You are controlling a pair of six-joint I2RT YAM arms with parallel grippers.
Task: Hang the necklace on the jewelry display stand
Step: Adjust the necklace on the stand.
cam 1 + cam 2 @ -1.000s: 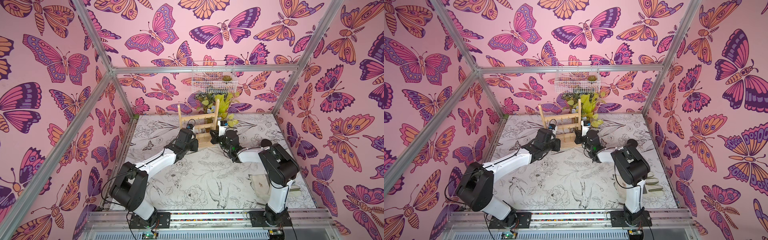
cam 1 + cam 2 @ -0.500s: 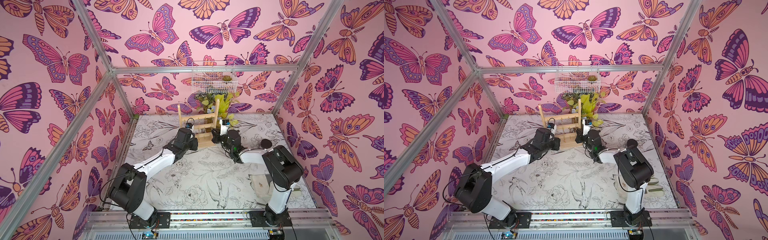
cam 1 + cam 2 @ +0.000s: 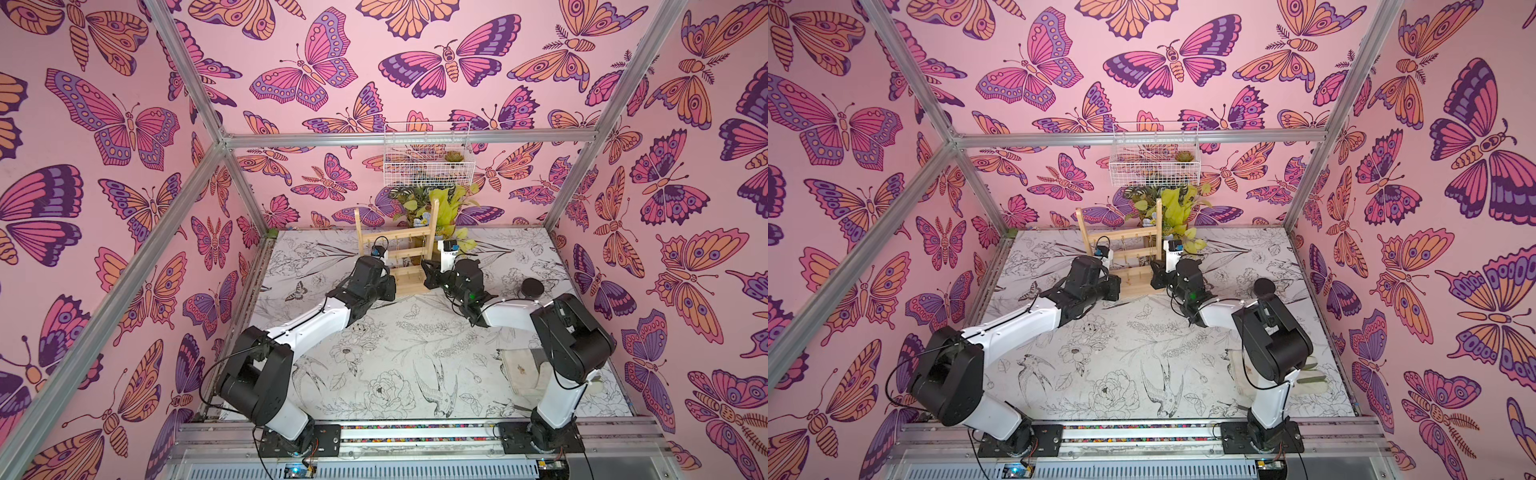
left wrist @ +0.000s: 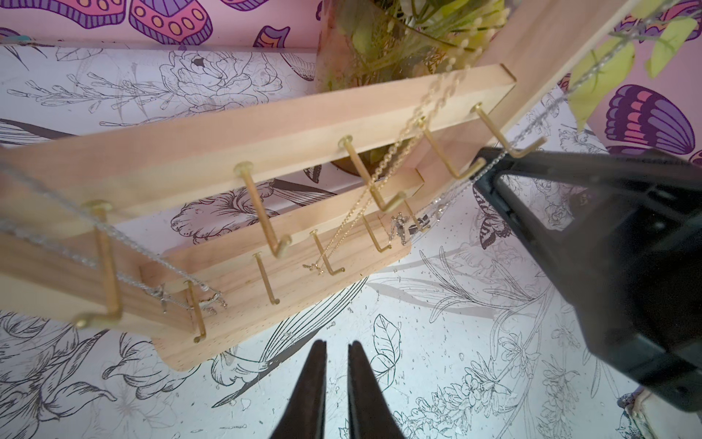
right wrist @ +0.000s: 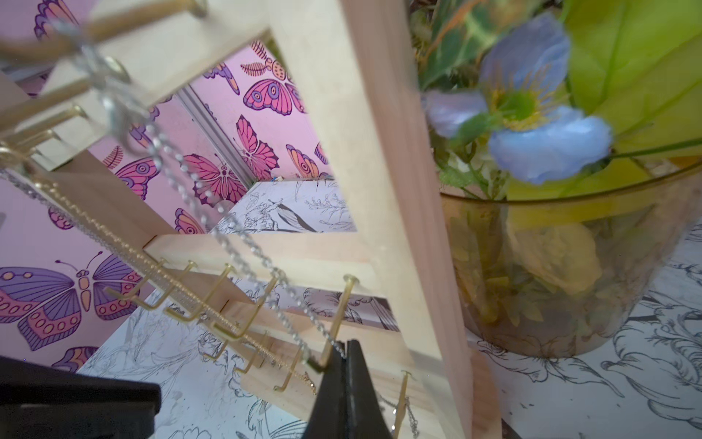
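Your right arm's elbow had swung a little outward over the past second, uncovering a small black round disc [image 3: 532,286] on the tabletop [image 3: 395,345], a white sheet printed with black line-drawn flowers and birds. Both hands had hardly shifted.

Your right hand [image 5: 345,344] stood with its jaws pressed together. Its tips were just beside the upturned end of a gold wire hook [image 5: 335,323] at the right end of the middle crossbar. The necklace, a beaded silver chain [image 5: 258,254], dropped from the top crossbar to those tips; whether it was pinched between them or only brushing past could not be told.

Your left hand [image 4: 338,344] hovered above the tabletop just in front of the stand's base, with a narrow gap between its jaws and nothing in it.

The jewelry display stand [image 3: 409,284], a light wooden ladder-like rack on a flat base, stood at the back of the tabletop, between the two hands. Another necklace [image 4: 385,171], a hair-thin gold chain loop, hung on the stand apart from both hands. It fell past the middle crossbar to the hooks of the lowest one; which hook carried it you could not make out.

Behind the right post stood a tinted glass vase [image 5: 551,289] of yellow-green leaves and a pale blue flower.
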